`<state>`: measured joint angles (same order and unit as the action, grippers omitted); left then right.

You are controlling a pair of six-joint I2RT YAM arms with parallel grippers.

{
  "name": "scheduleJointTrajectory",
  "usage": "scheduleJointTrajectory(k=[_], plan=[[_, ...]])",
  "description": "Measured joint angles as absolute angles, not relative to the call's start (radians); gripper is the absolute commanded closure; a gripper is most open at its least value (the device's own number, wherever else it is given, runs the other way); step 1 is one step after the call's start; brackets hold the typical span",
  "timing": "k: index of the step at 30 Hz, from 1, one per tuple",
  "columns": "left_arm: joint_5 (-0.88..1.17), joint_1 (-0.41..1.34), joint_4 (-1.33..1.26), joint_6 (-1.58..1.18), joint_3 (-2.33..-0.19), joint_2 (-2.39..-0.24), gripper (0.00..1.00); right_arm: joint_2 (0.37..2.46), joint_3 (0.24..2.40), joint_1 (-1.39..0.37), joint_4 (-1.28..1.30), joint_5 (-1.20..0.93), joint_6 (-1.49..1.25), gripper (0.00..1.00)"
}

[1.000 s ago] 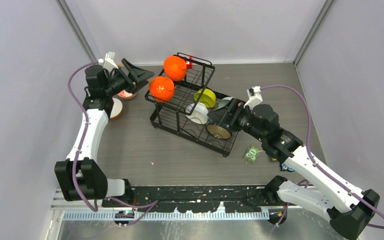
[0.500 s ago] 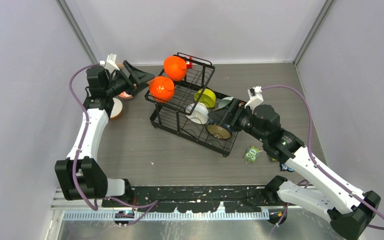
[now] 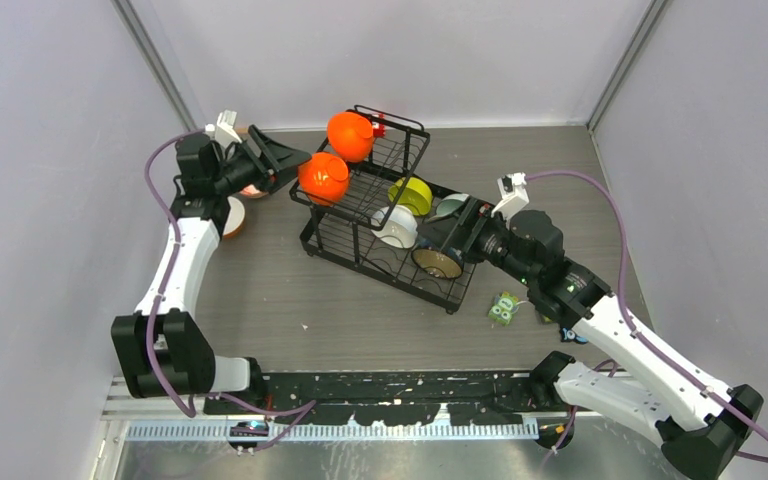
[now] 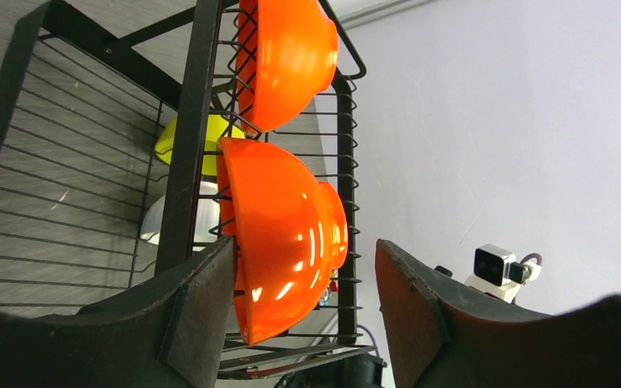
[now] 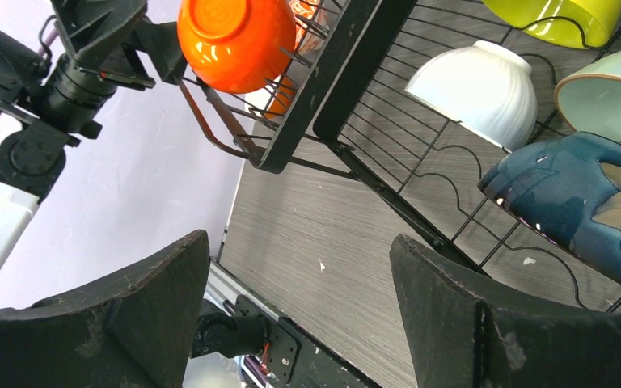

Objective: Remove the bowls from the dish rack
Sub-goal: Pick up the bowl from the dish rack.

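While the left gripper (image 4: 303, 267) straddles the nearer orange bowl (image 4: 283, 242), its jaws are seen standing apart. One finger (image 4: 202, 307) is at the bowl's rim by a post of the dish rack (image 4: 190, 162), and the other is apart from the domed side. Nothing is held yet.

The bowl is perched on edge at the left end of the upper tier, with the second orange bowl (image 4: 287, 56) just behind it. For a good grip, rim and dome are best pinched squarely, since the glossy surface is judged likely to slip. The bowl is best lifted out of the wires before being drawn away, so the rim is not snagged and its neighbour is not knocked.

The right gripper (image 5: 299, 267) is spread wide and empty, held near the lower tier with the dark blue bowl (image 5: 574, 210) just beside one finger.

The finger-to-bowl gap is shown only by the left wrist view; from above the fingers are merged with the bowl. The leaf pattern on the dark bowl is given by the right wrist view alone, along with close looks at the white bowl (image 5: 473, 89), mint bowl (image 5: 614, 89) and lime bowl (image 5: 558, 16) in the lower tier. Only the top view shows the whole rack on the table (image 3: 260, 290). It alone also shows a bowl on the table (image 3: 233, 216) partly hidden by the left arm, and an owl card (image 3: 503, 308) near the right arm.
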<state>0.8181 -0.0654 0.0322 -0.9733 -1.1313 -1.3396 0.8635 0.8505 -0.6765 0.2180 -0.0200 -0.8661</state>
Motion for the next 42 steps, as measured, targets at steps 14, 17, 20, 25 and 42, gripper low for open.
scheduleJointTrajectory(k=[14, 17, 20, 25, 42], plan=[[0.866, -0.065, -0.033, -1.031, -1.106, -1.361, 0.53, 0.855, 0.85, -0.677, 0.218, -0.02, -0.863, 0.14], [0.873, -0.066, -0.057, -1.045, -1.094, -1.362, 0.54, 0.855, 0.85, -0.677, 0.219, -0.02, -0.862, 0.15], [0.879, -0.065, -0.078, -1.06, -1.082, -1.367, 0.56, 0.855, 0.85, -0.677, 0.219, -0.019, -0.862, 0.15], [0.884, -0.065, -0.095, -1.073, -1.071, -1.373, 0.6, 0.855, 0.85, -0.677, 0.219, -0.018, -0.859, 0.15], [0.913, -0.065, -0.184, -1.128, -1.031, -1.373, 0.7, 0.855, 0.843, -0.677, 0.219, -0.017, -0.849, 0.14]])
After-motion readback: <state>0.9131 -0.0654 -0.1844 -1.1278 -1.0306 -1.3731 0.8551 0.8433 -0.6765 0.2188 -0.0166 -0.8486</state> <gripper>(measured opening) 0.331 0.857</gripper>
